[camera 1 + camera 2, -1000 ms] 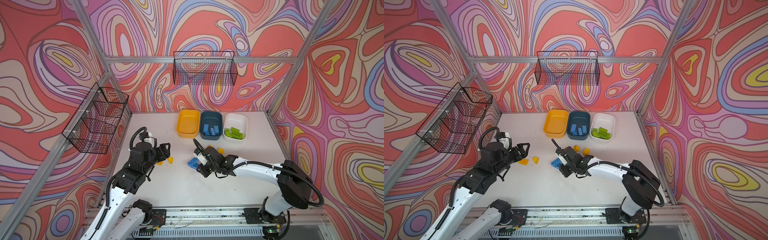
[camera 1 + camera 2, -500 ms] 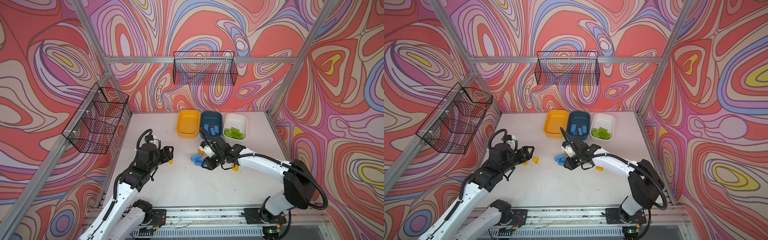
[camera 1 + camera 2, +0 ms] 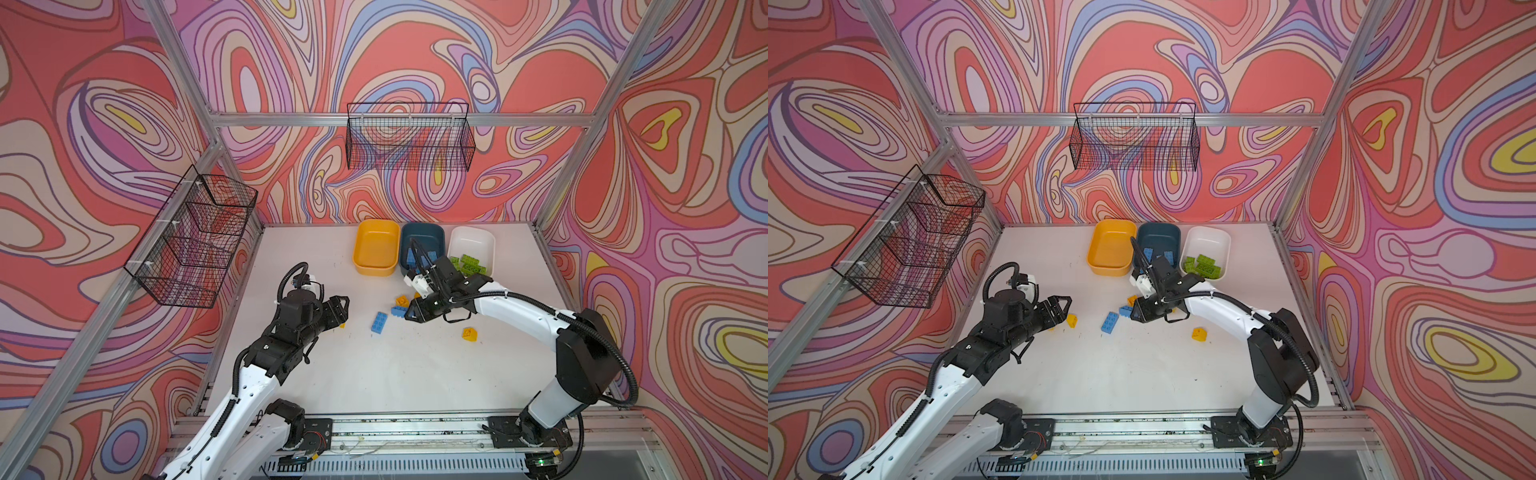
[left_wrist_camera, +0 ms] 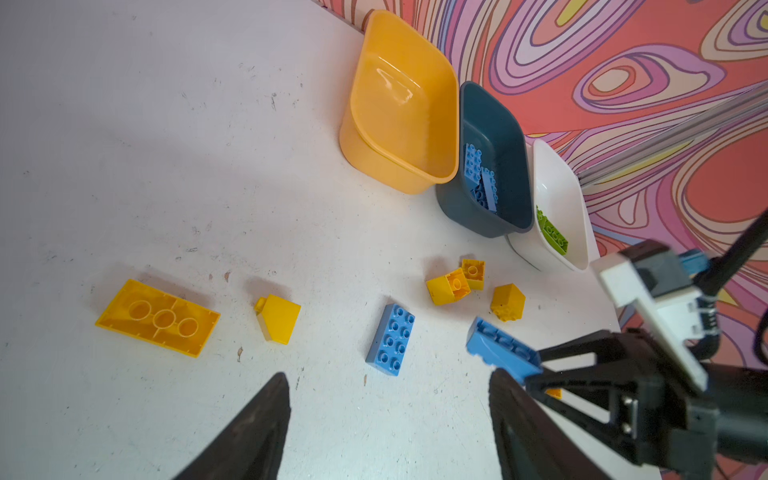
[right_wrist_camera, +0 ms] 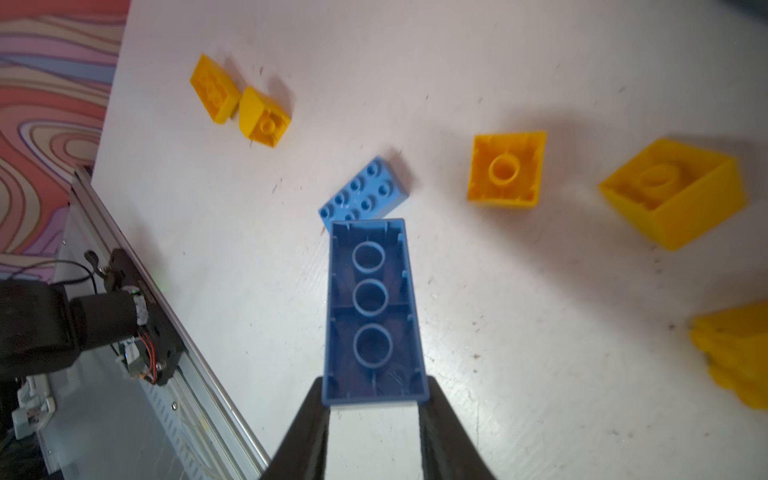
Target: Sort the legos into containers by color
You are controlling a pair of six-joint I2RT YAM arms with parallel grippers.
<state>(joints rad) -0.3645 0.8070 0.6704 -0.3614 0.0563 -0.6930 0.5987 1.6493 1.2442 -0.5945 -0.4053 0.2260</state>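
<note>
White table [image 3: 395,374], swirly walls [image 3: 124,124]: in both top views a yellow tub [image 3: 376,247], blue tub [image 3: 419,232] and white tub [image 3: 471,243] stand at the back. Left wrist: left gripper [image 4: 387,378] spread, empty, near a loose blue brick [image 4: 390,340]. Right wrist: right gripper [image 5: 374,382] clamps the held blue brick [image 5: 372,299] above the table.

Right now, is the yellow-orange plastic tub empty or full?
Empty. The yellow-orange plastic tub shows only its bare bottom in the left wrist view; yellow bricks lie on the white table.

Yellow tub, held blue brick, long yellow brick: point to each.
yellow tub [image 4: 399,99], left wrist view, bare inner floor.
held blue brick [image 5: 372,299], right wrist view, hollow underside, middle tube.
long yellow brick [image 4: 160,318], left wrist view, upturned underside, middle ring.
</note>
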